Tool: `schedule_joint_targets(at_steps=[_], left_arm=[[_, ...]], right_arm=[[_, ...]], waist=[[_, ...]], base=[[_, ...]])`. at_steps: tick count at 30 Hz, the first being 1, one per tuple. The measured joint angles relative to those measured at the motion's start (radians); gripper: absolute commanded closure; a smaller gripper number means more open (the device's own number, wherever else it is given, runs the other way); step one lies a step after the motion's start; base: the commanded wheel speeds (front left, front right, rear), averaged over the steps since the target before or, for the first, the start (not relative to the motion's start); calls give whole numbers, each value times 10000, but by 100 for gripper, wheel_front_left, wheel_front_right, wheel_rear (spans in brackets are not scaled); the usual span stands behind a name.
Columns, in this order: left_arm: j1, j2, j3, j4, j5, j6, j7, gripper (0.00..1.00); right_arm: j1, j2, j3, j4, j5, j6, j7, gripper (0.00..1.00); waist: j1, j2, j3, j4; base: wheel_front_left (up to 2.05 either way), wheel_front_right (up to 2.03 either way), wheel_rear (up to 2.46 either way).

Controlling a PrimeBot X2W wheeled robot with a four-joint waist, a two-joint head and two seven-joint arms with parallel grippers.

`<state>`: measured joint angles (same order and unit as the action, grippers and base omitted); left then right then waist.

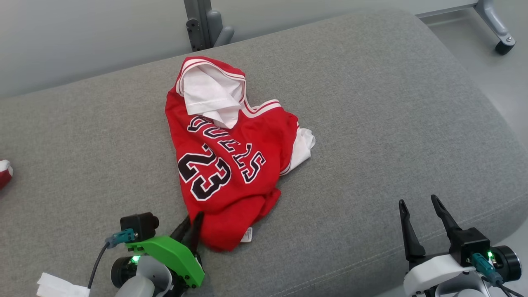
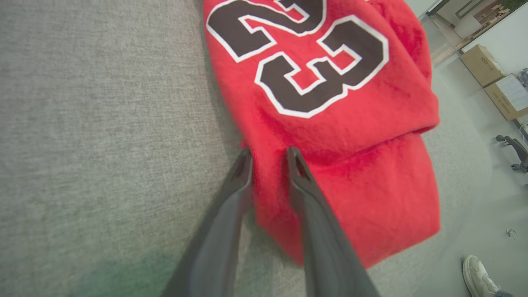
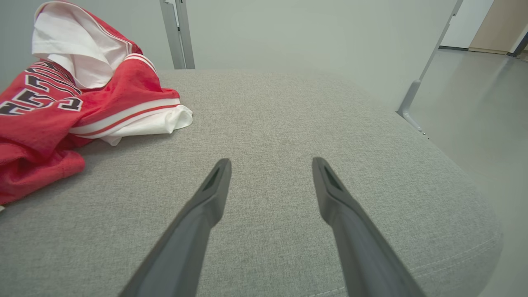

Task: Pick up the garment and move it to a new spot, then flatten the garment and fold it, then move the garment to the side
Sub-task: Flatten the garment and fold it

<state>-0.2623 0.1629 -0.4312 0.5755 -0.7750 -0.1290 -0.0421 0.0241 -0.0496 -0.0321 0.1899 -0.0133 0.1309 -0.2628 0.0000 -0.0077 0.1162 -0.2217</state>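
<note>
Garment (image 1: 231, 165): red jersey, black "23" and lettering outlined in white, white lining showing at the neck and at the right side. It lies crumpled, not flat, roughly mid-tabletop (image 1: 371, 123) (padded grey fabric top), slightly left of centre. Neck end faces the far edge, hem end is nearest the robot. Small white label (image 1: 246, 235) pokes out at the hem.

Left gripper (image 1: 191, 225): at the near-left corner of the jersey. In the left wrist view (image 2: 270, 154) the fingers (image 2: 243, 173) are drawn close with a fold of the red hem edge between them, but it's still closing, not yet pinching cloth. The "23" (image 2: 305, 62) sits just beyond the tips.

Right gripper (image 1: 417, 202): fingers spread, nothing between them, over bare fabric at the near-right, well apart from the jersey. Right wrist view (image 3: 272, 163) shows the same, with the jersey (image 3: 41, 123) off at its left edge. The tips don't touch the surface.

Other: red-and-white item (image 1: 4, 173) cut off at the left edge, grey upright post (image 1: 202, 24) behind the tabletop, a shoe (image 2: 478, 272) on the floor and cardboard boxes (image 2: 495, 78) in the left wrist view.
</note>
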Motion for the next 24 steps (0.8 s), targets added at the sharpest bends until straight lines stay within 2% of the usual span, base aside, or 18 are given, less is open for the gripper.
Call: schedule_joint_targets(at_steps=[6,13,14,15,18,19,20,24], left_arm=[[-31,167,-506,-307,-431,0,-573,100],[391,500,-477,-1944,-591,81,-911,100],[748,681,-445,-2978,-604,318,-744,100],[748,681,-445,-2978,-604,318,-744,100],[1282,1072,-439,-4945,-602,903,-213,100],[1462,1208,-418,-5630,-602,1164,17,100],[1752,1503,-424,-6915,-485,1687,454,100],[1907,1954,-217,-8924,-299,2545,1162,100]], right_arm=[[8,4,21,96,15,0,0,0],[237,2,-50,151,29,-2,0,0],[350,4,-54,171,31,0,0,0],[350,4,-54,171,31,0,0,0],[476,4,-59,180,48,0,2,0],[497,4,-56,186,75,-2,0,0],[519,2,-4,182,107,0,0,0],[497,4,153,176,123,0,0,0]], waist=[[0,0,-184,137],[0,0,-471,373],[0,0,-572,482],[0,0,-572,482],[0,0,-692,681],[0,0,-724,753],[0,0,-767,888],[0,0,-724,1061]], base=[[0,0,0],[0,0,0],[0,0,0],[0,0,0],[0,0,0],[0,0,0],[0,0,0],[0,0,0]])
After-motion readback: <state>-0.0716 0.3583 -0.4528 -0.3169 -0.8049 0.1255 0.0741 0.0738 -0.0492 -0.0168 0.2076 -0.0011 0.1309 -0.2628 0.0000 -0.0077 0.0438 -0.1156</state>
